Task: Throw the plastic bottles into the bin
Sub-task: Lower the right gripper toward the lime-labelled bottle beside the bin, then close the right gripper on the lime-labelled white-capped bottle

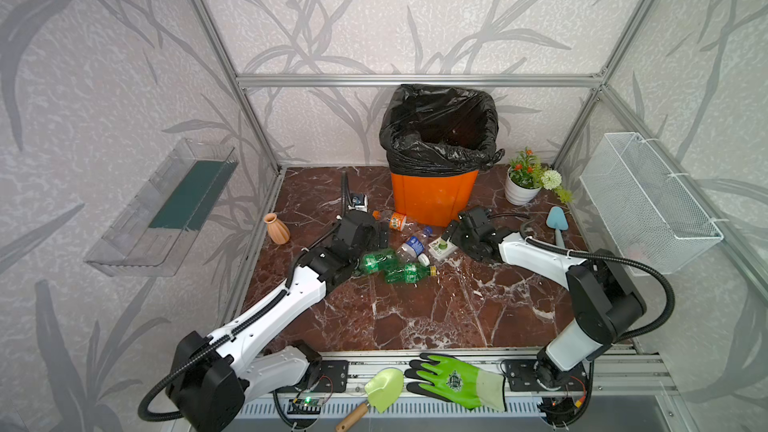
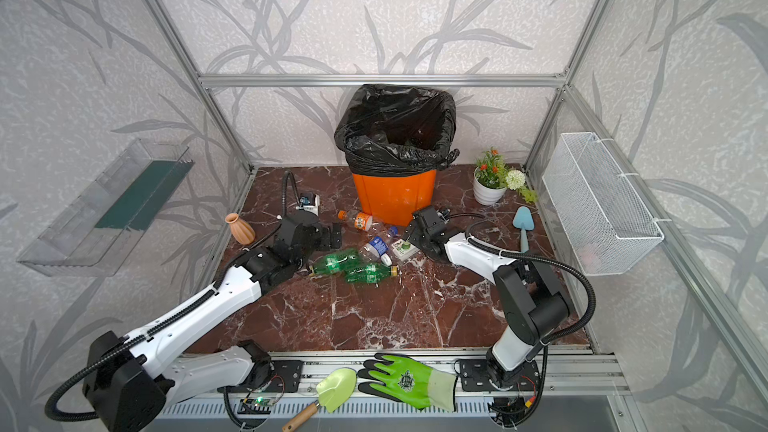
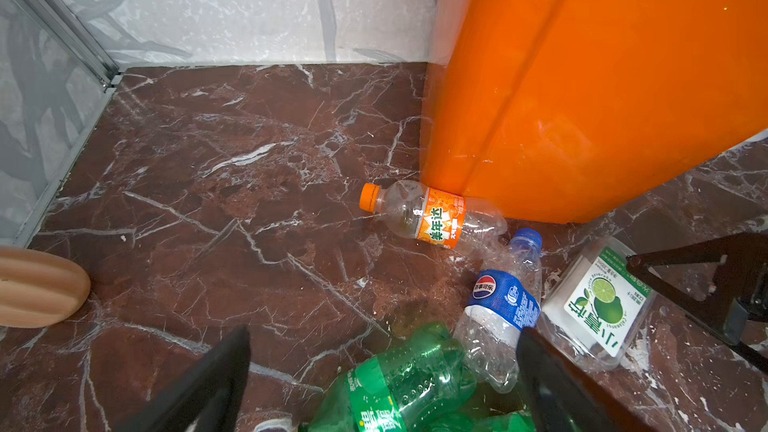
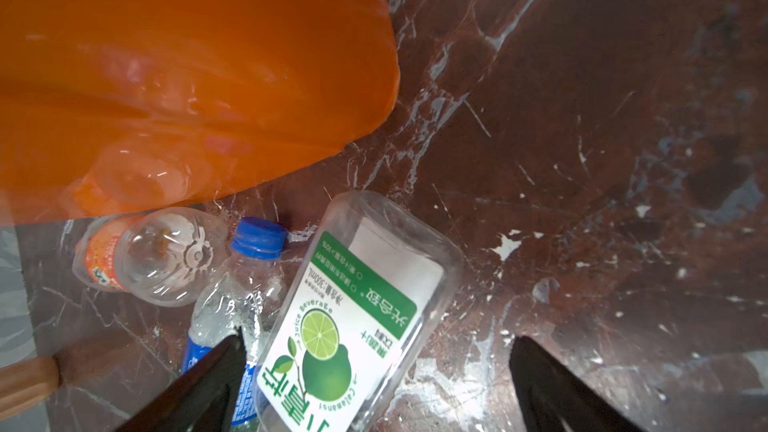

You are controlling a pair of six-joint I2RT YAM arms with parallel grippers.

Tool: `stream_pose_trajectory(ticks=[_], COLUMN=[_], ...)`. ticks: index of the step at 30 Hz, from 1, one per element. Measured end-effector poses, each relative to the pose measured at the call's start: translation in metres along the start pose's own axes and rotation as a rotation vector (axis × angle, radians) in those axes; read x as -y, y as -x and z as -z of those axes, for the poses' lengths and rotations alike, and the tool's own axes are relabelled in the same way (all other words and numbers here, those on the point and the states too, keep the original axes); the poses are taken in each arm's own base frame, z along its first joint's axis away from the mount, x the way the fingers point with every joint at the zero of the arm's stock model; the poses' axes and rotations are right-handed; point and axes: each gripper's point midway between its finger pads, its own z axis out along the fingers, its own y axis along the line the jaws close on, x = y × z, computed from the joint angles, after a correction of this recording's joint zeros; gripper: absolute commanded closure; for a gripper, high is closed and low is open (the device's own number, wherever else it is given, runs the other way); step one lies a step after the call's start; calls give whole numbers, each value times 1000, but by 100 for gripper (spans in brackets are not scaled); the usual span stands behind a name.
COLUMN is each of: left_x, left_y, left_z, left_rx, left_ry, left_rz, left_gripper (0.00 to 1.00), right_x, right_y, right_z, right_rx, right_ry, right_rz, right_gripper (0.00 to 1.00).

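Observation:
The bin (image 1: 432,197) is orange with a black bag and stands at the back of the marble floor. Several plastic bottles lie in front of it: an orange-label bottle (image 1: 392,219), a crushed blue-label bottle (image 1: 411,245), a square lime-label bottle (image 1: 441,248) and two green bottles (image 1: 376,260) (image 1: 409,273). My left gripper (image 3: 384,367) is open high above the floor, with nothing between its fingers. My right gripper (image 4: 378,342) is open too, with the lime-label bottle (image 4: 353,317) between its fingers and the blue-label bottle (image 4: 245,284) beside one of them.
A terracotta vase (image 1: 277,228) stands at the left edge and a white flower pot (image 1: 521,191) at the back right, with a blue trowel (image 1: 557,222) near it. A mesh basket (image 1: 648,201) and a clear tray (image 1: 166,205) hang on the side walls. A green glove (image 1: 457,380) lies on the front rail.

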Motion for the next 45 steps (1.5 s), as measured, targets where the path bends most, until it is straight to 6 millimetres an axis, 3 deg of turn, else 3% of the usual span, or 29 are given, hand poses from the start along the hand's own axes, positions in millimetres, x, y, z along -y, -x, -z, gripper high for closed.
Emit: stream_pose_trajectory(ticks=[6, 16, 25, 30, 38, 45], left_x=[-2, -6, -11, -12, -12, -10], left_y=[-4, -5, -16, -15, -15, -20], left_z=[-1, -2, -4, -4, -4, -8], left_rx=[-6, -5, -28, -25, -24, -43], left_ry=[7, 32, 51, 56, 56, 50], left_rz=[-30, -102, -139, -138, -137, -144], left_gripper=[1, 1, 1, 1, 1, 1], right_x=[-7, 11, 16, 37, 101, 102], right_y=[-3, -9, 2, 9, 19, 29], right_z=[-9, -28, -32, -31, -10, 2], right_rx=[-10, -22, 25, 59, 96, 114], right_ry=[-52, -178, -211, -262, -367, -336], right_rz=[-19, -37, -64, -81, -135, -144], right_gripper=[1, 2, 8, 9, 14, 9])
